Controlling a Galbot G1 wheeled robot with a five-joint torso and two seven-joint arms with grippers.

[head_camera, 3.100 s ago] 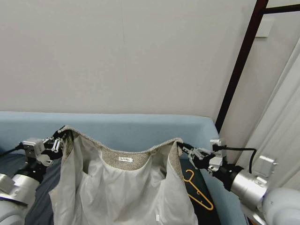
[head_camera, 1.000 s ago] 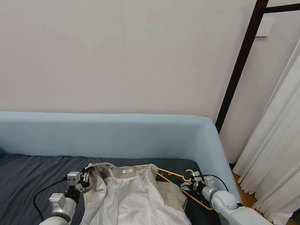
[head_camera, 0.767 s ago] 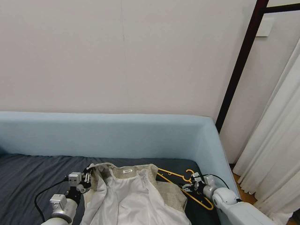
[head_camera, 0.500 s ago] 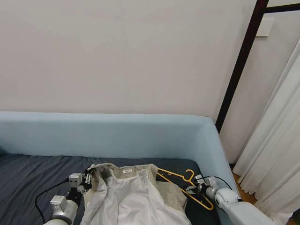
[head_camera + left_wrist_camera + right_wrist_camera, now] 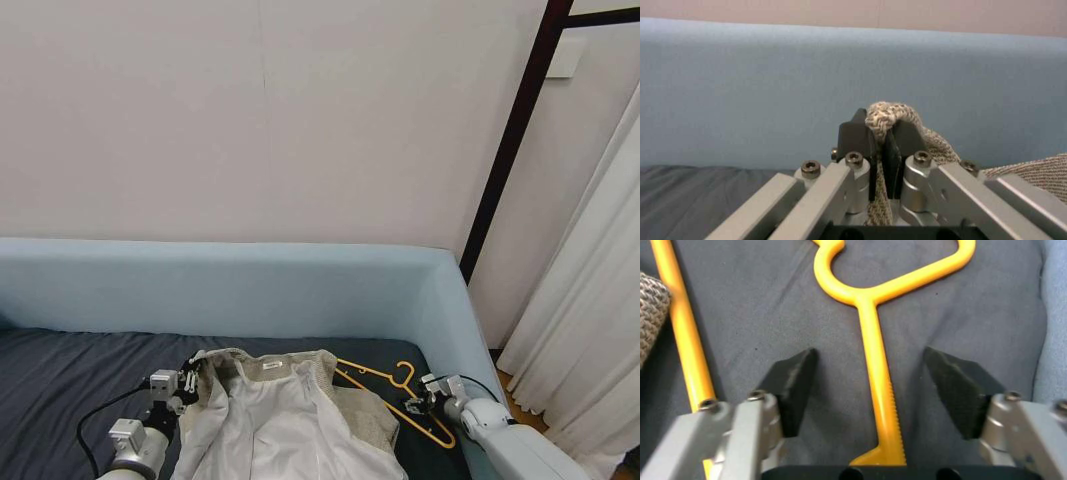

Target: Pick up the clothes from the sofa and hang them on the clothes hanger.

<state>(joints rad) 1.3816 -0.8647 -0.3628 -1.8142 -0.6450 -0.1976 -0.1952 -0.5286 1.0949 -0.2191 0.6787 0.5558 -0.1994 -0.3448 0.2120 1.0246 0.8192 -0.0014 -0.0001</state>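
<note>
A grey knitted jacket point(image 5: 285, 415) with a pale lining lies spread, lining up, on the sofa's dark seat point(image 5: 70, 375). My left gripper point(image 5: 190, 381) is at the jacket's left shoulder and is shut on a fold of the knitted fabric point(image 5: 884, 118), seen pinched between its pads point(image 5: 863, 145) in the left wrist view. An orange hanger point(image 5: 392, 392) lies on the seat just right of the jacket. My right gripper point(image 5: 426, 401) hovers low over it, open, its fingers point(image 5: 797, 385) straddling one of the hanger's shoulder arms.
The sofa's light blue back point(image 5: 300, 285) and right arm point(image 5: 445, 320) wall in the seat. A dark rack pole point(image 5: 510, 150) rises behind the sofa's right end, with a white curtain point(image 5: 590, 330) beside it. The jacket's edge point(image 5: 649, 315) lies close to the hanger's bar.
The jacket, held up spread between both grippers, now lies on the seat. My right gripper has let go of its right shoulder and come down over the hanger. The left still grips.
</note>
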